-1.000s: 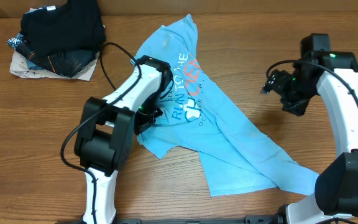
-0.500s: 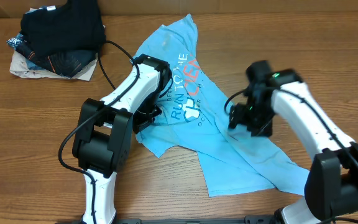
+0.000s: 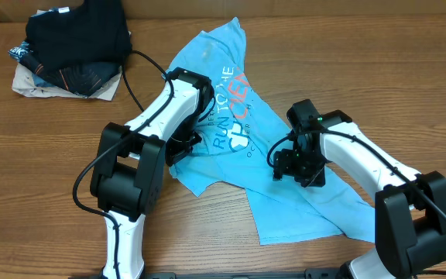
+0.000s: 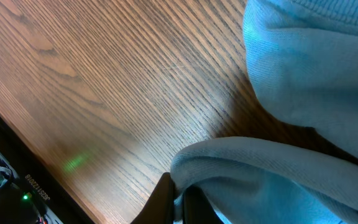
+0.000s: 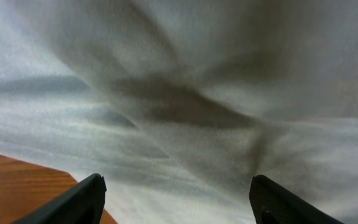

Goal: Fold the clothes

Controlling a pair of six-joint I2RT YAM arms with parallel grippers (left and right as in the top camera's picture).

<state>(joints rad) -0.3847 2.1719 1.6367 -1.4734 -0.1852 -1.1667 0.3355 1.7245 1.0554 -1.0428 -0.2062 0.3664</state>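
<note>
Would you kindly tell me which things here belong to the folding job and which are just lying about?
Job: light sky-blue cotton T-shirt with lettering; left tool, shut on its fold; right tool, open over it.
Lying about: pile of black and dark folded garments on the wooden table.
</note>
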